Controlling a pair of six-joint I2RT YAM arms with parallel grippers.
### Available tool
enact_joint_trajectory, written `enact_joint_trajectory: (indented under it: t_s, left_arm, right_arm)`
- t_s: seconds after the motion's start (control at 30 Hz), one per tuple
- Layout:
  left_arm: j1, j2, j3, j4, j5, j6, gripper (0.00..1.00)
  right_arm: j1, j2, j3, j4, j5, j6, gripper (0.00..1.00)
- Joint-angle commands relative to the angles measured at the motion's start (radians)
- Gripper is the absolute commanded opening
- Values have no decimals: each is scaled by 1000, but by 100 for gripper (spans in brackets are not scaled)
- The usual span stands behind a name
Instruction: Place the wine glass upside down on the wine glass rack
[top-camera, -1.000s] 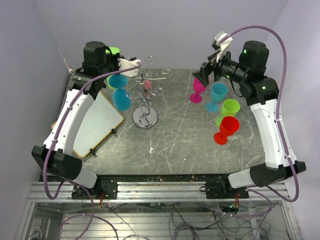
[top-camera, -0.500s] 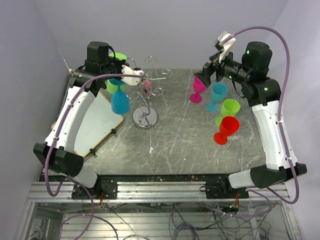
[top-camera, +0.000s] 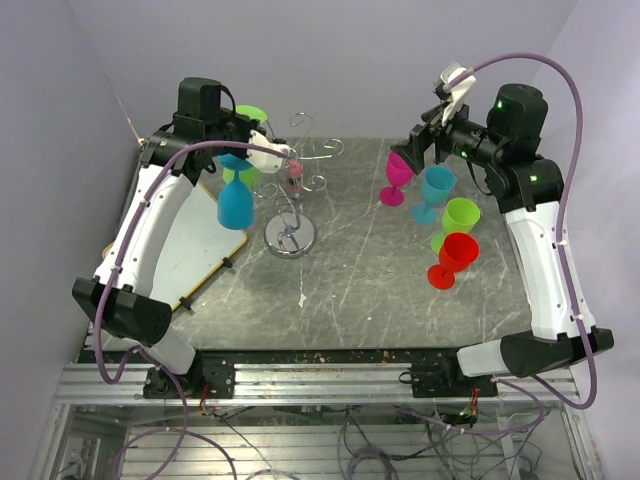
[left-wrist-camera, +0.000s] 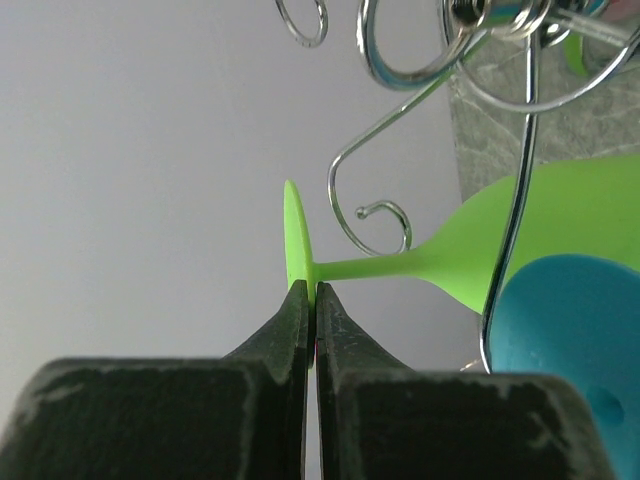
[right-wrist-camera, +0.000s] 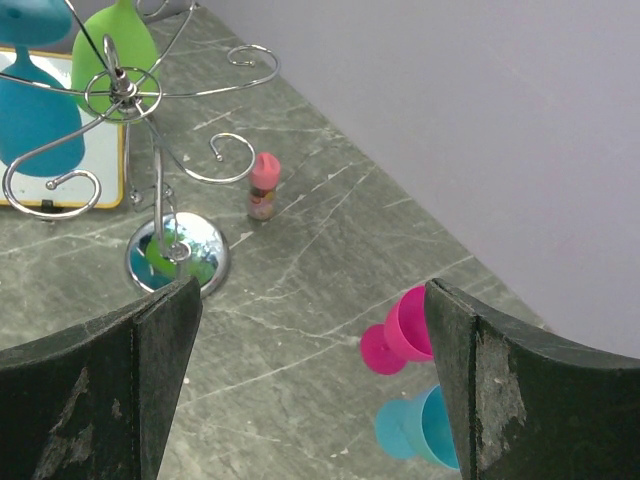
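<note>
The silver wire rack (top-camera: 290, 238) stands at the back left of the table. A blue wine glass (top-camera: 235, 202) hangs upside down from one of its arms. My left gripper (top-camera: 243, 122) is shut on the foot of a green wine glass (top-camera: 250, 113), held upside down beside the blue one. In the left wrist view the fingertips (left-wrist-camera: 300, 300) pinch the foot disc (left-wrist-camera: 293, 235) edge-on, and the stem runs past a scroll arm (left-wrist-camera: 375, 215). My right gripper (top-camera: 405, 155) is open and empty above the pink glass (right-wrist-camera: 405, 330).
Upright pink (top-camera: 395, 180), blue (top-camera: 435, 190), green (top-camera: 458, 220) and red (top-camera: 452, 260) glasses stand at the right. A small pink bottle (top-camera: 294, 178) stands behind the rack. A white board (top-camera: 195, 245) lies at the left. The back wall is close.
My left gripper has moved right with the green glass, closer to the rack's arms. The right arm has hardly moved.
</note>
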Motion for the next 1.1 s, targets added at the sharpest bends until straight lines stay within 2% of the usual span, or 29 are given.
enact_joint_trajectory:
  t_s: [0.0, 0.53, 1.07]
  left_arm:
    - [-18, 20, 44, -30, 91, 18, 7]
    - [-46, 45, 7, 97, 64, -63, 7]
    - [-55, 37, -83, 311, -61, -215, 10]
  right_arm:
    - [-12, -27, -6, 23, -16, 12, 92]
    - [-38, -31, -14, 32, -44, 24, 92]
    - [-69, -43, -24, 43, -78, 40, 92]
